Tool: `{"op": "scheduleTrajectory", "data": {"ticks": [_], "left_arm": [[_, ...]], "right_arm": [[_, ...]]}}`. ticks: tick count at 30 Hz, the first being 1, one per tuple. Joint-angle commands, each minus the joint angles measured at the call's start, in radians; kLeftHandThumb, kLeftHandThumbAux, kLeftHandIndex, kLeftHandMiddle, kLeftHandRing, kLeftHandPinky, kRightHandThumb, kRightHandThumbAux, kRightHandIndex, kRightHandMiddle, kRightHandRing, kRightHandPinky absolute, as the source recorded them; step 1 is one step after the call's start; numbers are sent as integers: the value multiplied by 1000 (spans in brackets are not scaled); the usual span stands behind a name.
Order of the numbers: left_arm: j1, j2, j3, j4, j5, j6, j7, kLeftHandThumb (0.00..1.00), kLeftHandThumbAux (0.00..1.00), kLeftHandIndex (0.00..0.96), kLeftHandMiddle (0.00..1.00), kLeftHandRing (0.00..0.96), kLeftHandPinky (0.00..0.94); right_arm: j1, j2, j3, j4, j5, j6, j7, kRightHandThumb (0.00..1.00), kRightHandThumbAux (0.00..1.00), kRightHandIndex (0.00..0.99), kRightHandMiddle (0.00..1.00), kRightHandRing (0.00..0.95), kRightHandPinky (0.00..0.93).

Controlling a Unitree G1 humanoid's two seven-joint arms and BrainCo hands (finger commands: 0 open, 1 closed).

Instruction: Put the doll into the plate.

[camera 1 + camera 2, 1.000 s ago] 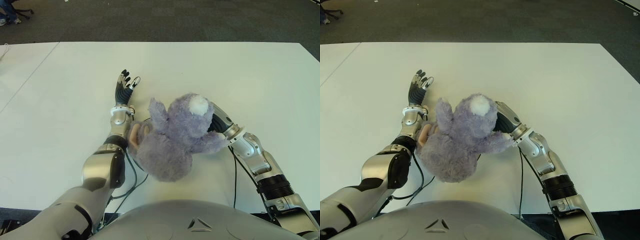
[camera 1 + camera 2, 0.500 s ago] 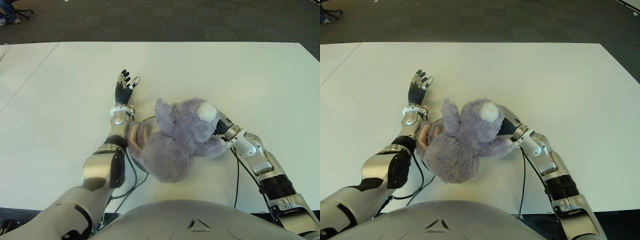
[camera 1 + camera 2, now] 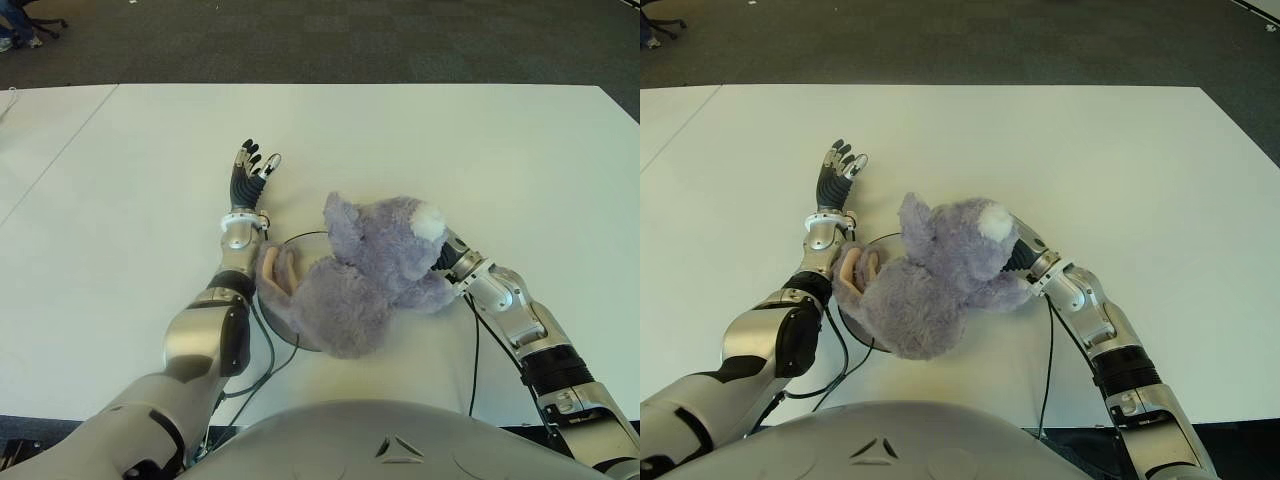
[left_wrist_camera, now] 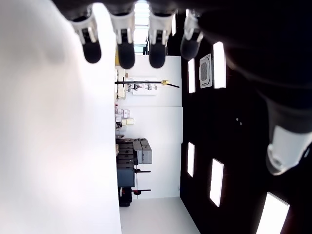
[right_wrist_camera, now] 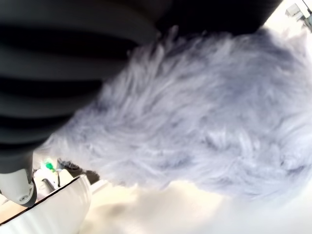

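Observation:
The doll (image 3: 365, 275) is a fluffy lilac plush with a white tuft and pink ears. It lies across the plate (image 3: 298, 241), a shallow dish with a dark rim, and hides most of it. My right hand (image 3: 447, 256) is at the doll's right side, its dark fingers (image 5: 58, 73) mostly spread against the fur in the right wrist view. My left hand (image 3: 249, 166) shows beyond the plate to the left of the doll, fingers (image 4: 126, 46) straight and spread, holding nothing.
The white table (image 3: 480, 150) stretches wide around the doll. A second white table (image 3: 40, 130) adjoins it at the left. Dark carpet (image 3: 330, 40) lies past the far edge. Black cables (image 3: 270, 360) trail near my body.
My right hand has carried the doll down and to the right, so it now sits lower on the plate, and part of the plate's far rim shows. My left hand has not moved.

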Motion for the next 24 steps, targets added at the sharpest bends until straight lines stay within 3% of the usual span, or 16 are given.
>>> {"op": "scheduleTrajectory", "data": {"ticks": [1, 24], "left_arm": [[182, -60, -15, 135, 15, 154, 18, 0, 566, 51, 103, 98, 79], [182, -66, -12, 134, 17, 154, 20, 0, 583, 40, 107, 103, 88]], "right_arm": [[-37, -19, 11, 88, -22, -9, -1, 212, 508, 0, 0, 0, 0], [-151, -17, 49, 372, -49, -120, -91, 227, 554, 0, 0, 0, 0]]}}
